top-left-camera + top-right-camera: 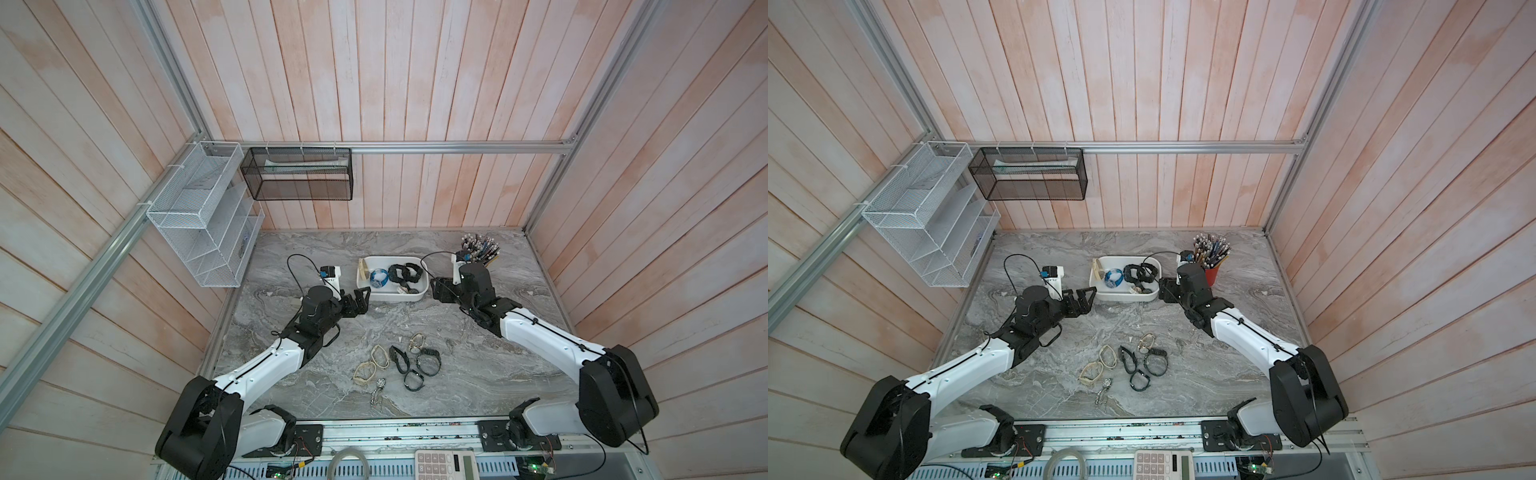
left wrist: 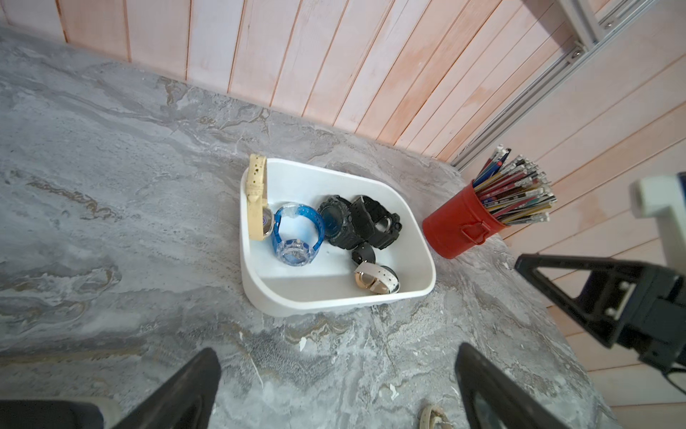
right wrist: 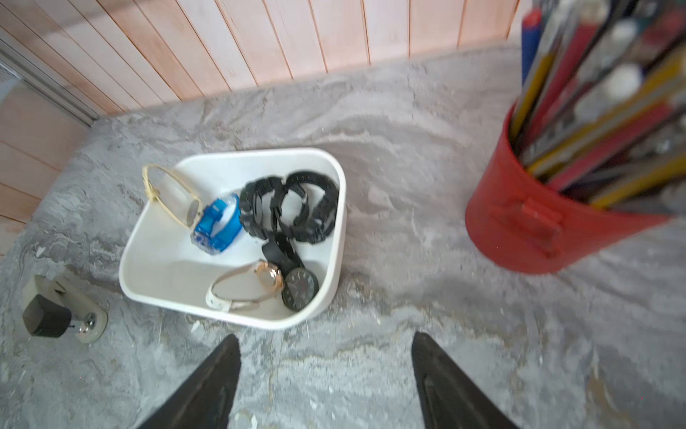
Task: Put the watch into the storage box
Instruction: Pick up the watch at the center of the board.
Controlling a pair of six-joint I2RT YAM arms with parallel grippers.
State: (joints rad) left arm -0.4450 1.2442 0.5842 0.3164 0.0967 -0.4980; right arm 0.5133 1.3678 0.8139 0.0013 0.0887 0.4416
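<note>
The left fingers (image 2: 200, 390) stand wide apart and hold nothing. The white storage box (image 2: 315, 301) sits on the tabletop (image 2: 111, 185) just ahead of their tips, apart from them. The right fingers (image 3: 217, 382) are also parted and empty. They point at the same box from its other end, with a red pen holder (image 3: 538, 230) close beside them. The box holds a blue watch (image 2: 297, 256), three black watches (image 2: 356, 223), a cream-strapped one and a white-strapped one. In both top views the loose watches (image 1: 400, 360) lie in a cluster on the tabletop, well behind both pairs of fingers and between the two arms.
</note>
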